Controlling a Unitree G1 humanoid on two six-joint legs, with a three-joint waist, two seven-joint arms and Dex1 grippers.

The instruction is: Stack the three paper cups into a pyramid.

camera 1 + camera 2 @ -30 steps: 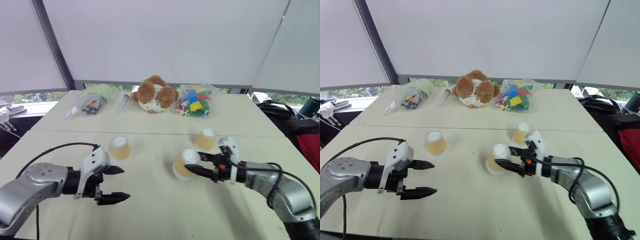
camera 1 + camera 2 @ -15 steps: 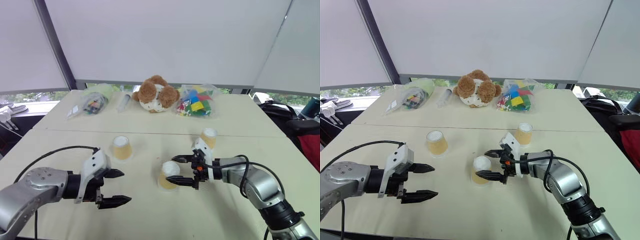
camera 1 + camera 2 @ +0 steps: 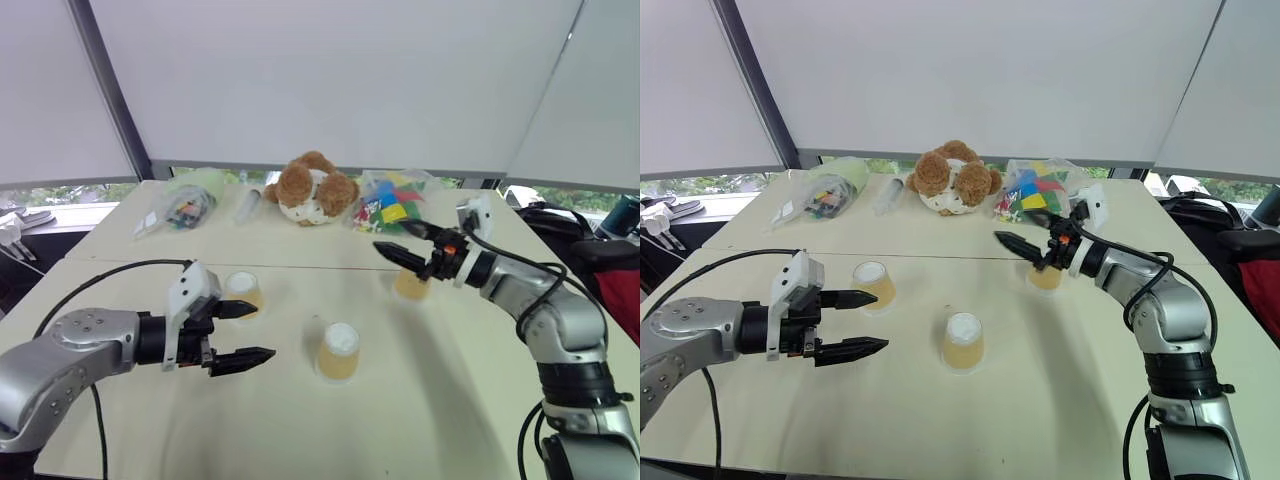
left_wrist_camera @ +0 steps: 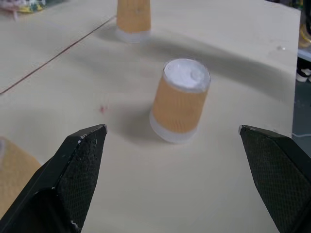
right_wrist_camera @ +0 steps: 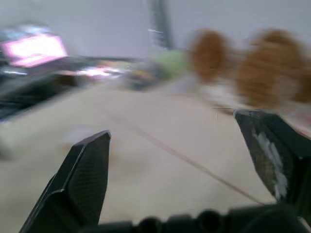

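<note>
Your right gripper (image 3: 398, 243) hangs spread and empty above the table (image 3: 450, 380), at about two o'clock from the middle cup (image 3: 338, 351), its fingers reaching toward the centre over the right cup (image 3: 411, 286); in the head views one fingertip overlaps that cup's top, but it is well above the cup and does not touch it. Your left gripper (image 3: 243, 332) is spread wide too, holding nothing, low over the table at nine o'clock from the middle cup, with its upper finger crossing in front of the left cup (image 3: 245, 289). Going by size, the table comes first, a pale top with a seam running across it beyond the cups. At its far edge, around twelve o'clock, lies a brown plush toy (image 3: 309, 188), with a bag of coloured blocks (image 3: 391, 207) just to its right and another clear bag (image 3: 178, 208) well to its left. All three cups stand upside down, white bases up, each apart from the others: left at ten o'clock from the middle one, right at one o'clock. From your left wrist you see the middle cup (image 4: 180, 100) upright between the fingers and well ahead of them, not touched.
</note>
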